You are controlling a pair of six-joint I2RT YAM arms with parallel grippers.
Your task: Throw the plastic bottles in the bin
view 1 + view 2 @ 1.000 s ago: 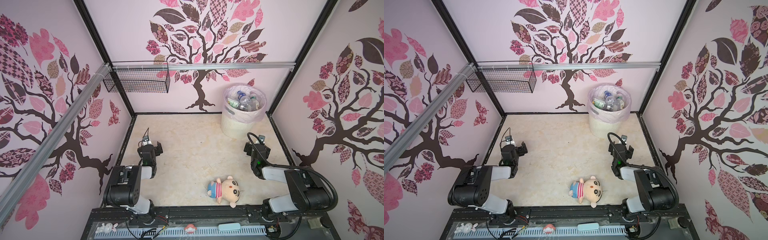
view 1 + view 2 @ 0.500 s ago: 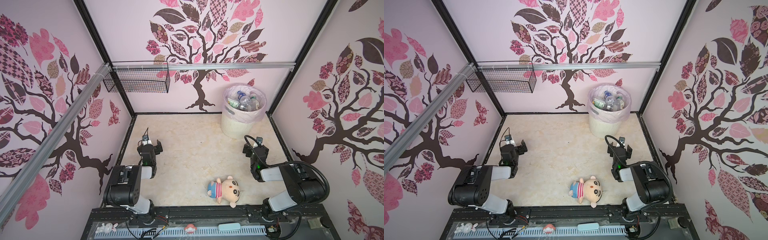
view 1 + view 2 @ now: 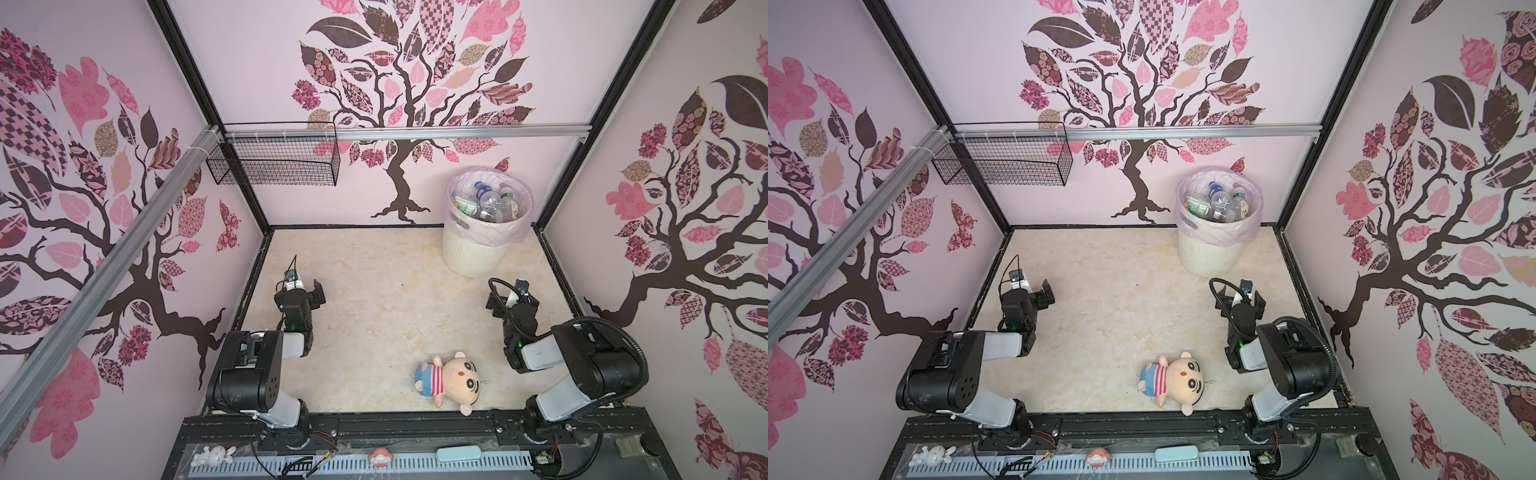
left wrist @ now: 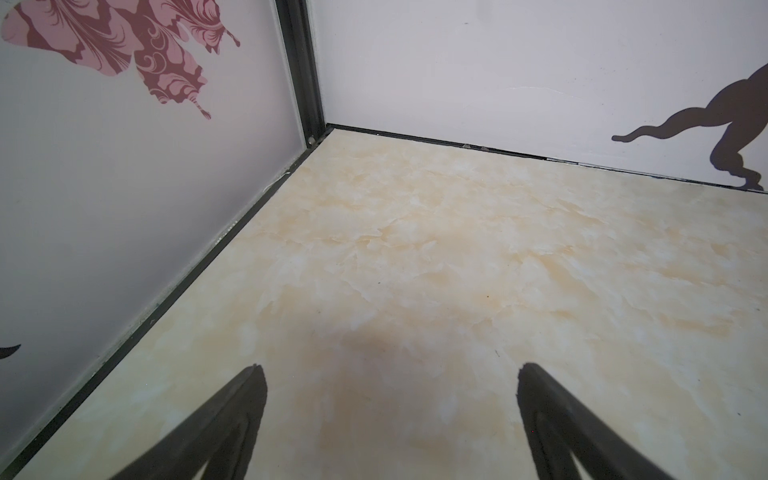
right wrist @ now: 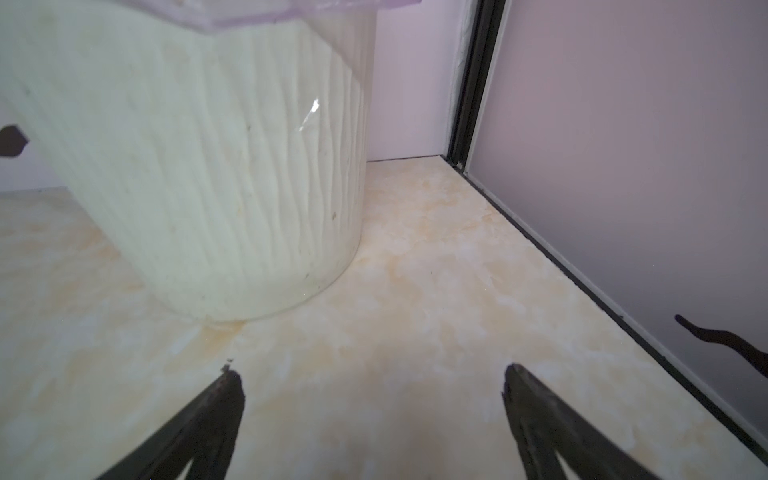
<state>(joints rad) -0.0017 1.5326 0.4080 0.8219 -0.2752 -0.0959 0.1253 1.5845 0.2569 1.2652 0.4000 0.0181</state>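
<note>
The bin (image 3: 478,253) (image 3: 1208,259) stands at the back right of the floor, cream-white and ribbed, with a pale pink bag over its rim. Several plastic bottles (image 3: 488,203) (image 3: 1219,205) lie inside it, mostly clear, one partly blue. No bottle shows on the floor. My left gripper (image 3: 305,289) (image 3: 1034,291) (image 4: 390,368) is open and empty, low over bare floor near the left wall. My right gripper (image 3: 513,293) (image 3: 1241,299) (image 5: 372,370) is open and empty too, just in front of the bin's wall (image 5: 208,166).
A plush doll (image 3: 451,380) (image 3: 1173,380) in a striped shirt lies face up near the front edge, between the arms. A black wire basket (image 3: 274,164) hangs on the rail at the back left. Walls close in the floor on three sides.
The right arm's elbow has shifted a little, while its gripper stays at about the same spot before the bin. The left arm has not moved.
</note>
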